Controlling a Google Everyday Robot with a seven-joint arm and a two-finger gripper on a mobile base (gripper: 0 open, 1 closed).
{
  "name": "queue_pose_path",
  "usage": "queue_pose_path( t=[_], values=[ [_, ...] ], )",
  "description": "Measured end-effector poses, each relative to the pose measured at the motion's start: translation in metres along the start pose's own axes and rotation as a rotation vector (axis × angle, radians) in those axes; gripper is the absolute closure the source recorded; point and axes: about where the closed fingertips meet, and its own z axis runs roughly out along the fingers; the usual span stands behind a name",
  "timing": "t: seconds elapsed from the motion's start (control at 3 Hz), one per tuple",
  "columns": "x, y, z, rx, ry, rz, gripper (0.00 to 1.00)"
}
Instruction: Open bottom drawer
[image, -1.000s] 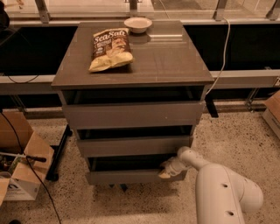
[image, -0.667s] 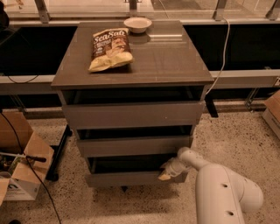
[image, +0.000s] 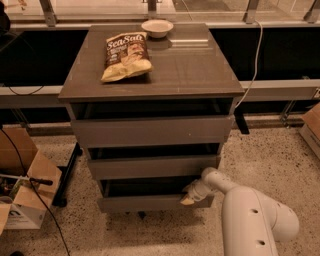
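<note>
While arm (image: 252, 212) bends low from right, gripper (image: 190, 195) meets bottom drawer (image: 142, 202) at right top edge; its grip cannot tell.

On the top of the grey-brown three-drawer bench (image: 190, 70), a dark crinkled chip bag (image: 126, 56) lies left of centre, and a small round white bowl (image: 157, 28) sits behind it at the back edge. Below the top, the three drawer fronts are stacked, each stepping further back: top drawer (image: 150, 131), middle drawer (image: 152, 166), bottom drawer (image: 145, 202). The pale gripper (image: 190, 195) is at the bottom drawer's right end, against its upper edge, with the white rounded arm (image: 250, 215) reaching in from the lower right. An open brown cardboard box (image: 22, 200) stands on the floor left of the bench.
</note>
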Motion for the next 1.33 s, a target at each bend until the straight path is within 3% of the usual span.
queue_pose_path(
  t=[0.33,0.67,1.0,1.33],
  values=[
    [0.000,0.000,0.000,0.000,0.000,0.000,0.35],
    [0.019,0.025,0.000,-0.018,0.019,0.081,0.11],
    [0.025,0.034,-0.003,-0.023,0.027,0.113,0.00],
    [0.025,0.034,-0.003,-0.023,0.027,0.113,0.00]
  ],
)
